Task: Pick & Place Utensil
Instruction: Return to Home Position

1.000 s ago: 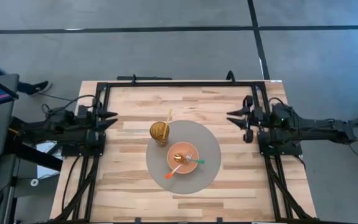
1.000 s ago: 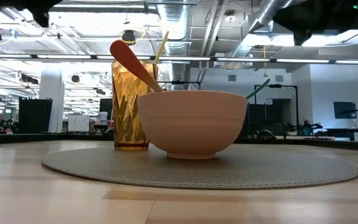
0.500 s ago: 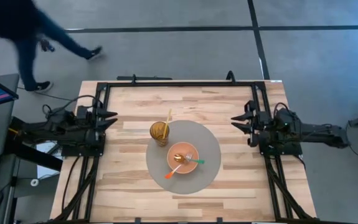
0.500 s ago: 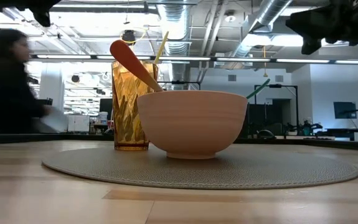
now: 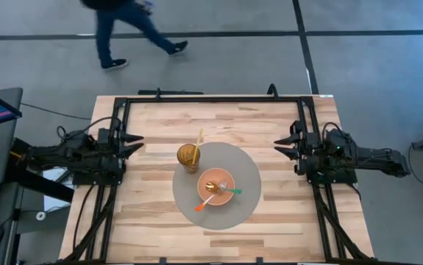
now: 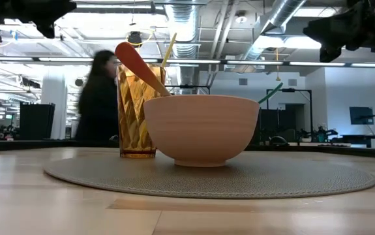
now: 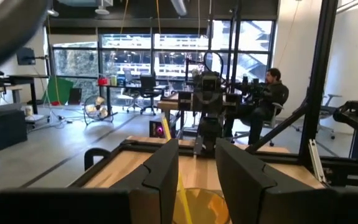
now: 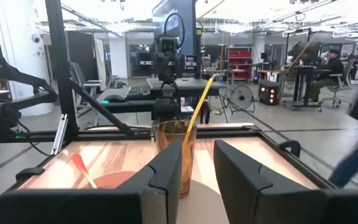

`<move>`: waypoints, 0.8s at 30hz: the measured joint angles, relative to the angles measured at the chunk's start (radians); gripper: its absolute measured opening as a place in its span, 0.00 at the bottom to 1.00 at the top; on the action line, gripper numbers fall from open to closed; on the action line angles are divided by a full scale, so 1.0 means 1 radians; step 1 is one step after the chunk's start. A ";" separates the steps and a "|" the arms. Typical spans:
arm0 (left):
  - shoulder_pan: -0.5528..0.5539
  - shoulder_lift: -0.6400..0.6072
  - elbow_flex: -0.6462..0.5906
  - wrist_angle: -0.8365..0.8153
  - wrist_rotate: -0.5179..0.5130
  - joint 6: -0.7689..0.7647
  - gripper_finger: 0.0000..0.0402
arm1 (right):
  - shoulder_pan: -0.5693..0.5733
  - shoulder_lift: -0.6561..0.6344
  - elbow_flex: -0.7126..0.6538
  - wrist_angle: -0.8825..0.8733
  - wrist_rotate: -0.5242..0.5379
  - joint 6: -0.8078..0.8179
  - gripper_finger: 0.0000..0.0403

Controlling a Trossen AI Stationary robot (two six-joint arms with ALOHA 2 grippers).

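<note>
A salmon bowl (image 5: 216, 193) (image 6: 201, 129) sits on a round grey placemat (image 5: 248, 177). In it lie a spoon (image 5: 201, 203) and a silver fork (image 5: 223, 185), one orange-handled and the other green-handled; their handles lean on the rim. An amber glass (image 5: 188, 156) (image 8: 176, 152) stands on the mat's far-left part with a yellow stick (image 5: 199, 137) in it. My left gripper (image 5: 136, 141) (image 7: 197, 155) hovers open at the table's left side. My right gripper (image 5: 276, 143) (image 8: 197, 158) hovers open at the right side. Both point at the mat.
A black frame (image 5: 211, 98) runs along the table's far edge and both sides. Bare wood (image 5: 152, 213) lies near and on either side of the mat. A person (image 5: 126, 18) (image 6: 99, 98) walks across the floor beyond the far edge.
My right gripper has come a little toward the near edge and lower, and its arm has swung straighter. My left arm has also sunk slightly. The person has walked from left to right behind the table. Bowl, glass and utensils have stayed put.
</note>
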 joint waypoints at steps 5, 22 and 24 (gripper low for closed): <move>0.000 0.000 -0.019 0.000 0.000 -0.017 0.27 | 0.000 -0.001 -0.023 0.018 0.000 0.001 0.22; 0.000 -0.001 -0.152 0.076 0.000 -0.065 0.27 | -0.043 0.000 -0.138 0.123 0.004 0.052 0.22; 0.000 -0.001 -0.173 0.081 -0.001 -0.081 0.27 | -0.043 0.000 -0.138 0.122 0.004 0.051 0.22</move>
